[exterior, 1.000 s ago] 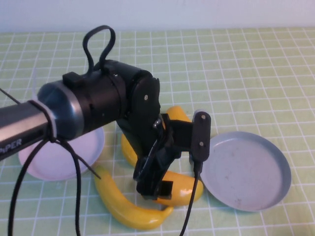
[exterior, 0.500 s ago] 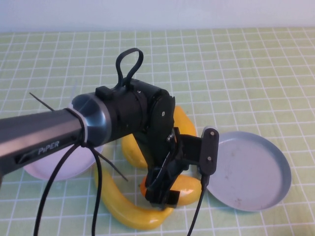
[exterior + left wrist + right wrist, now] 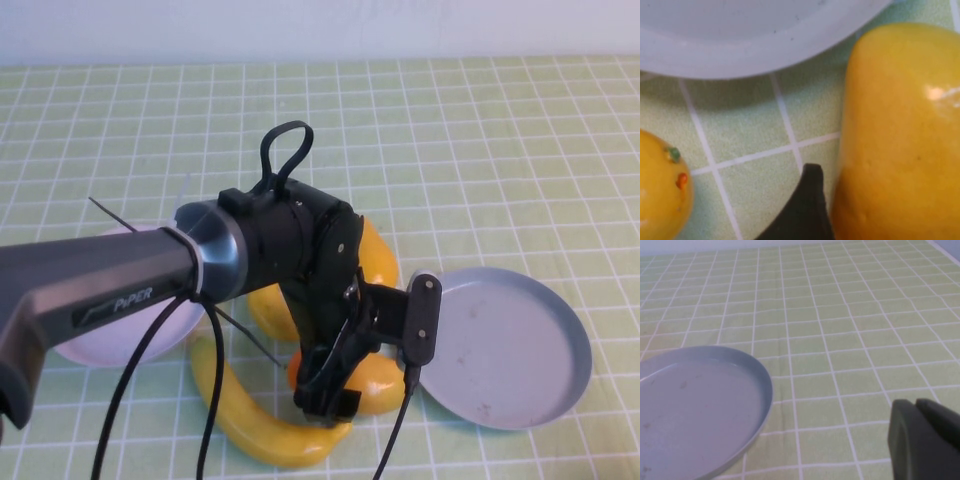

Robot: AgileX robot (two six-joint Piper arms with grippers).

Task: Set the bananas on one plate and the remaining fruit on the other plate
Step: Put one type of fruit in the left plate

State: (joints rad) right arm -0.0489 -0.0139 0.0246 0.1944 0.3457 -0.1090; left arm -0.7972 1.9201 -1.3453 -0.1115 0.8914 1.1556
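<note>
Left gripper (image 3: 327,393) down on mango (image 3: 375,383); right gripper (image 3: 925,440) parked.

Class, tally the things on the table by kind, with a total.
Bananas: 2
Mangoes: 2 visible, one beneath the left tool, one behind the arm; the arm may hide more
Plates: 2, grey-blue plate and pink plate
Total: 6 visible
Right tool: off beside the grey-blue plate

Left gripper (image 3: 325,395) partly hiding mango (image 3: 375,385)
</note>
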